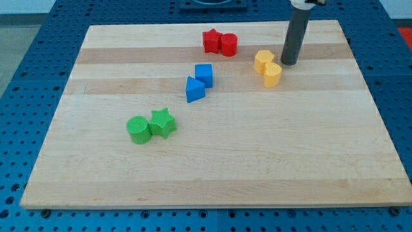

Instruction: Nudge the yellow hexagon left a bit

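Observation:
Two yellow blocks touch each other at the upper right of the wooden board. The upper one is the yellow hexagon. The lower one is a rounded yellow block whose exact shape I cannot make out. My tip rests on the board just to the right of the yellow hexagon, close to it, and up and right of the rounded yellow block. The dark rod rises from the tip toward the view's top.
A red star and a red cylinder touch near the top centre. A blue cube and a blue triangle sit mid-board. A green cylinder and a green star sit at lower left.

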